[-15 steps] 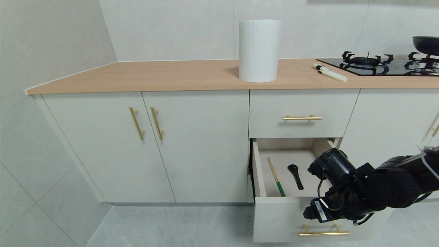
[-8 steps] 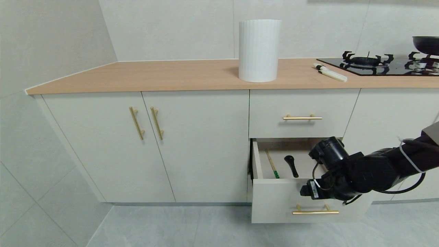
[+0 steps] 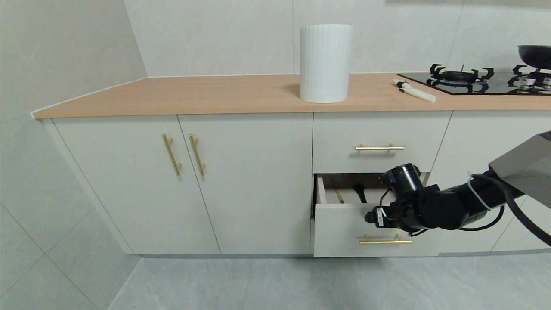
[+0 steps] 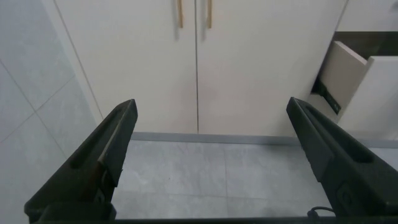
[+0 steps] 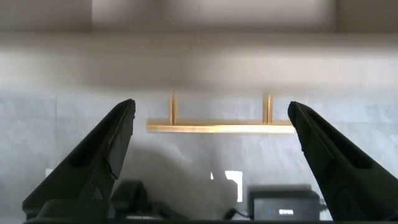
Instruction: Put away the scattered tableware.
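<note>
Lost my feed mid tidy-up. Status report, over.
Left gripper open, low by cabinet doors. Right gripper open, at lower drawer front, above handle. Drawer ajar, chopsticks and black spoon inside. Nothing seen blocking it.

Worktop (image 3: 215,92): light wood grain. Canister (image 3: 325,62): white, vertical ribbing. Cabinet doors (image 3: 129,185) and drawer front (image 3: 340,232): off-white, with gold handle (image 3: 385,241). Spoon (image 3: 358,193) in the drawer: black. Hob (image 3: 469,89): glossy black. Pan (image 3: 536,55): black. Knife (image 3: 414,91): cream. Floor (image 3: 215,284): grey tile. Left gripper (image 4: 210,106) and right gripper (image 5: 210,106): black.
</note>
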